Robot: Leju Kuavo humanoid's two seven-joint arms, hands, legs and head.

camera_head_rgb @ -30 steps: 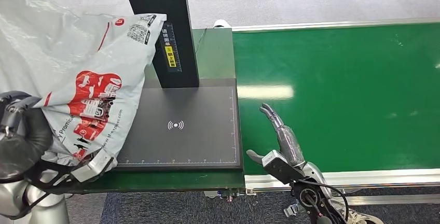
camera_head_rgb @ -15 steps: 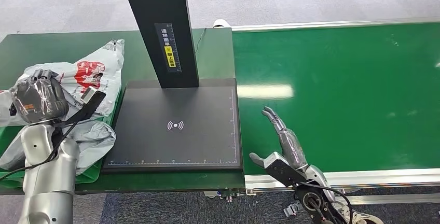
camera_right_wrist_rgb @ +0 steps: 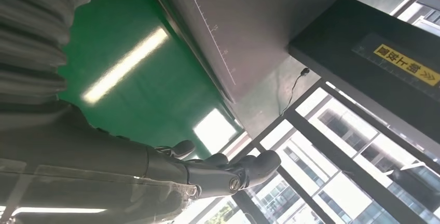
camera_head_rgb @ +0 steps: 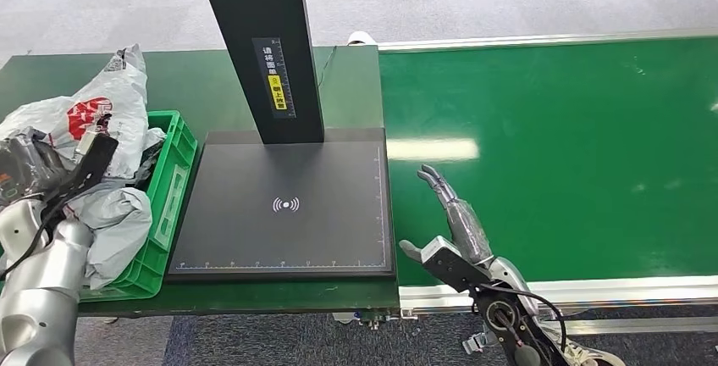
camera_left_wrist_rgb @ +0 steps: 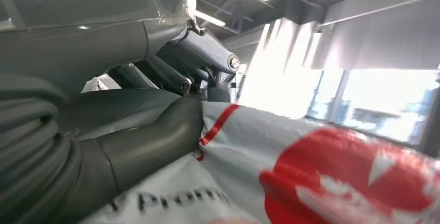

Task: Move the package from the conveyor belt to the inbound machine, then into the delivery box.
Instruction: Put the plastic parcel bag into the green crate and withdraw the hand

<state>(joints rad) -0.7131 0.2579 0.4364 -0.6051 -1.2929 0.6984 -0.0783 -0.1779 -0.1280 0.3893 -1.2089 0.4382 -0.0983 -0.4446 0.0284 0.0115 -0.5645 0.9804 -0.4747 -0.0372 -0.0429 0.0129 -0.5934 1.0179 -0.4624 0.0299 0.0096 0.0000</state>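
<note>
The left hand (camera_head_rgb: 34, 167), largely hidden by plastic, grips the crumpled grey-and-red plastic mailer package (camera_head_rgb: 102, 120) over the green slatted plastic crate (camera_head_rgb: 173, 188) at the worktop's left edge. The right hand (camera_head_rgb: 453, 230) hovers empty, fingers straight.

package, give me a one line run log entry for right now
stage: placing in box | package: in green crate | left hand: gripping package | right hand: open over conveyor belt

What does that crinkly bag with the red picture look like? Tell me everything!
The package is a soft, crumpled grey plastic mailer bag with red and white printing and some dark lettering. It sits in the green crate, bulging above its rim. The robot's left hand holds it, thumb pressed against the plastic.
</note>
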